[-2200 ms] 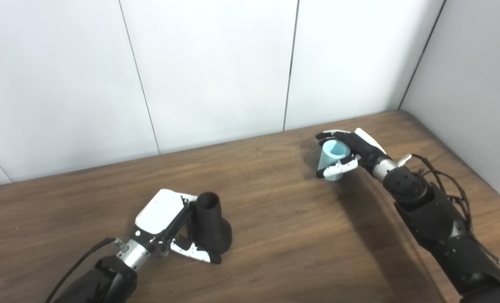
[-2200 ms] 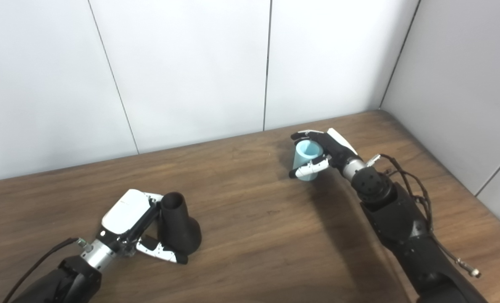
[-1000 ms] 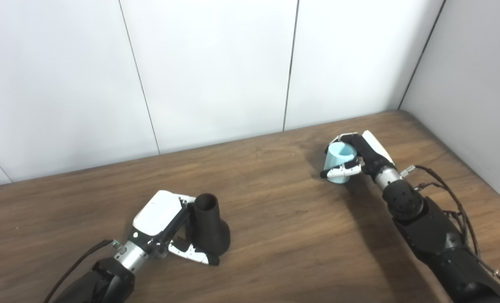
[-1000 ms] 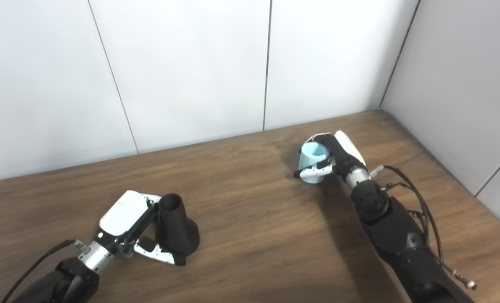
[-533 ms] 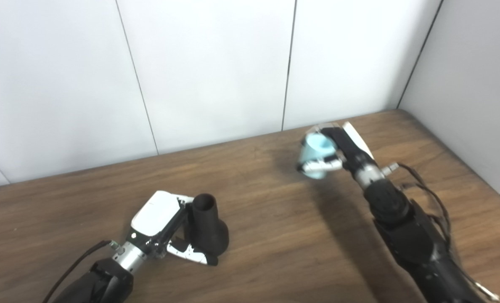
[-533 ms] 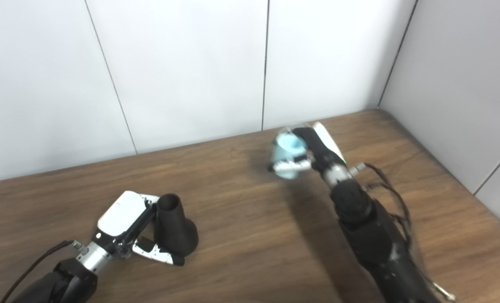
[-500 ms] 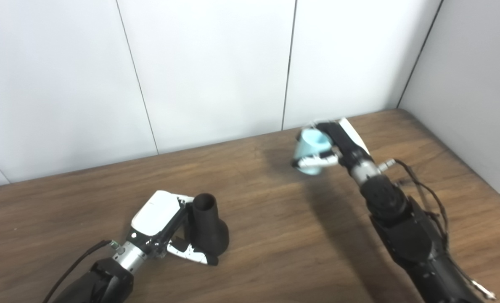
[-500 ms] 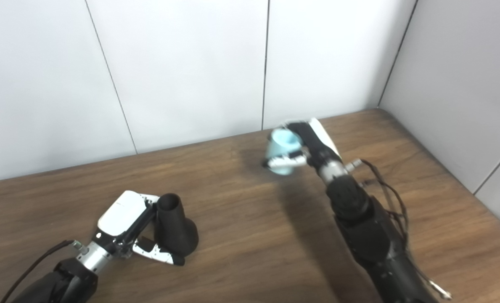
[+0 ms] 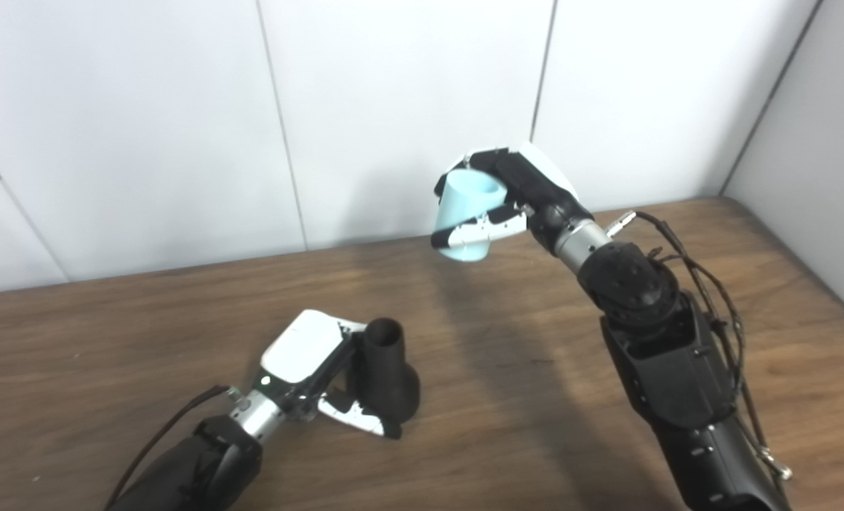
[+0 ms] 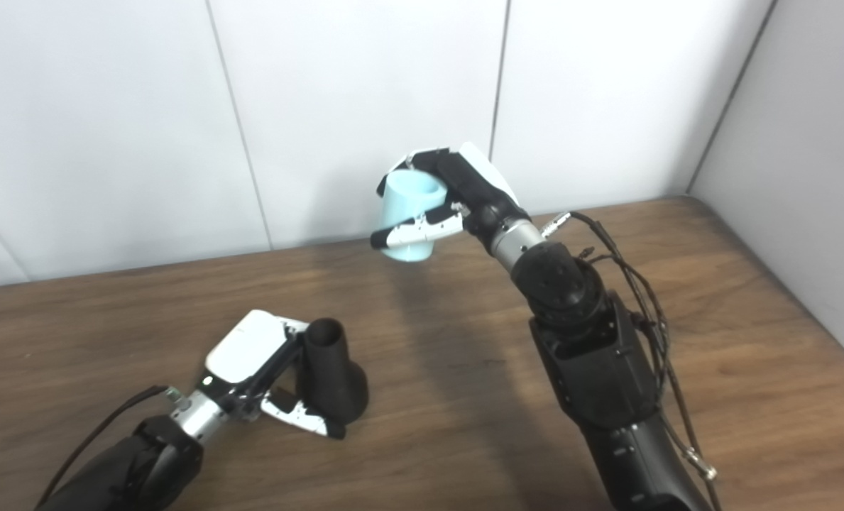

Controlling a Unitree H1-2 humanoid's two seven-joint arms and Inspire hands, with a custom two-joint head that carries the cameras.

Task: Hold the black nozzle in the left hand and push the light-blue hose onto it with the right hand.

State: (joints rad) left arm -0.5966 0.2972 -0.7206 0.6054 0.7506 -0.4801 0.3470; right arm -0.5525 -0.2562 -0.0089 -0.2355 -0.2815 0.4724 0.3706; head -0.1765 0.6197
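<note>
A brown wood-grain table (image 9: 109, 333) fills the lower half of the frame, with white wall panels (image 9: 145, 113) behind it. In the lower left, the robot's left hand (image 9: 308, 369), with a white back and black fingers, is wrapped around a matte black, funnel-shaped nozzle (image 9: 387, 375). The nozzle stands upright on the table, wide base down, its open narrow neck pointing up. The left hand's fingers are curled closed around its lower body. In the upper centre, the right hand (image 9: 517, 195) is raised above the table, in front of the wall. Its fingers and thumb are closed around a short, light-blue hose piece (image 9: 464, 216), a tapered tube tilted with its open end facing up and slightly right. Hose and nozzle are well apart.
</note>
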